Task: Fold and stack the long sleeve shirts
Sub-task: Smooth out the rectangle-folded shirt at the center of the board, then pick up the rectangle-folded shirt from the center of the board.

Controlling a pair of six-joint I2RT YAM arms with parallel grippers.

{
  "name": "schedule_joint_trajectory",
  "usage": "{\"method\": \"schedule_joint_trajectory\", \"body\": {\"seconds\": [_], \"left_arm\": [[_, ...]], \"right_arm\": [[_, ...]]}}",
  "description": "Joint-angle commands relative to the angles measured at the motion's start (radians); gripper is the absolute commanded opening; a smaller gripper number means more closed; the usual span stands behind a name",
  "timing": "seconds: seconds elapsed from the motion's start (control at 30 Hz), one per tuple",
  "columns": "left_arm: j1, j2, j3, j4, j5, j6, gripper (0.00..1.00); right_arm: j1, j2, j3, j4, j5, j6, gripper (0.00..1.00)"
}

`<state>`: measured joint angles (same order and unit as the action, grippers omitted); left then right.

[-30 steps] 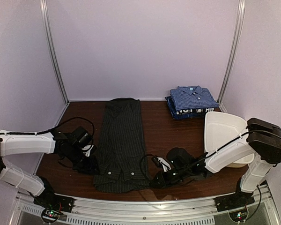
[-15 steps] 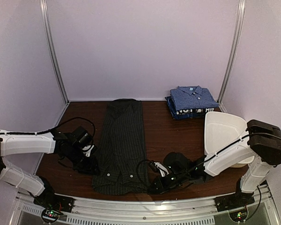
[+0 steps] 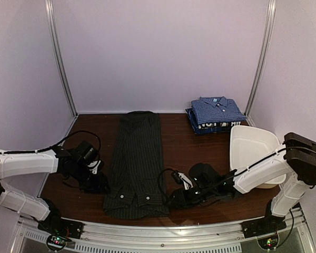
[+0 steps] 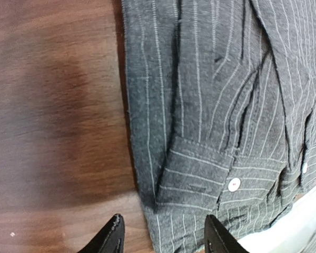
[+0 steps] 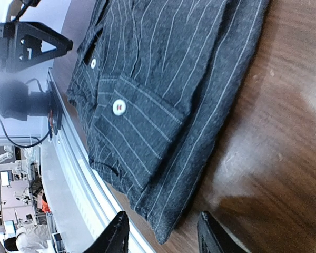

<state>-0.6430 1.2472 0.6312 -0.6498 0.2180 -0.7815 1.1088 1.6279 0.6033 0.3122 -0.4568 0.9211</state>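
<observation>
The dark brown, wood-grained table showed a smooth, slightly glossy top.

The dark charcoal long sleeve shirt with fine pale pinstripes lay flat left of centre, folded into a long narrow strip. Its collar was at the far end and its hem at the near edge. The cloth was a matte woven fabric with shallow creases. Buttoned cuffs lay folded over the near end.

The white oblong plastic tub sat at the right side, smooth-walled with rounded corners.

At the far right corner, the blue checked collared shirt rested folded on the folded navy shirt. The navy shirt bore white lettering too small to read.

The left gripper was at the pinstriped shirt's left edge near the hem. Its black fingers were apart and held nothing. The right gripper was at the shirt's right edge near the hem, fingers likewise apart and empty.

A round white button fastened one cuff, and another white button fastened the other.
</observation>
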Motion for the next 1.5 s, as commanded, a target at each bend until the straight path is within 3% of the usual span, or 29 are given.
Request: {"method": "schedule_joint_trajectory", "body": {"seconds": [0.0,0.3,0.67,0.77,0.9,1.07,1.27,1.47], "left_arm": [[0.04,-0.018,-0.081,0.14,0.115,-0.028,0.53],[0.049,0.006,-0.145,0.215,0.186,-0.061,0.5],[0.03,0.049,-0.187,0.309,0.3,-0.102,0.29],[-0.008,0.059,-0.179,0.335,0.307,-0.134,0.28],[-0.023,0.054,-0.16,0.298,0.273,-0.144,0.28],[-0.023,0.001,-0.116,0.121,0.094,-0.177,0.38],[-0.022,-0.048,-0.168,0.223,0.14,-0.201,0.47],[-0.021,-0.023,-0.216,0.316,0.18,-0.224,0.45]], "right_arm": [[-0.05,0.032,-0.016,0.112,-0.05,0.004,0.46],[-0.088,0.135,-0.014,0.245,-0.146,0.034,0.47],[-0.125,0.142,-0.044,0.303,-0.179,0.053,0.47],[-0.148,0.134,-0.053,0.302,-0.19,0.051,0.47],[-0.148,0.142,-0.053,0.305,-0.199,0.059,0.47],[-0.144,0.142,-0.068,0.314,-0.205,0.077,0.47],[-0.12,0.157,-0.075,0.328,-0.211,0.098,0.47],[-0.116,0.176,-0.065,0.341,-0.226,0.106,0.46]]}}
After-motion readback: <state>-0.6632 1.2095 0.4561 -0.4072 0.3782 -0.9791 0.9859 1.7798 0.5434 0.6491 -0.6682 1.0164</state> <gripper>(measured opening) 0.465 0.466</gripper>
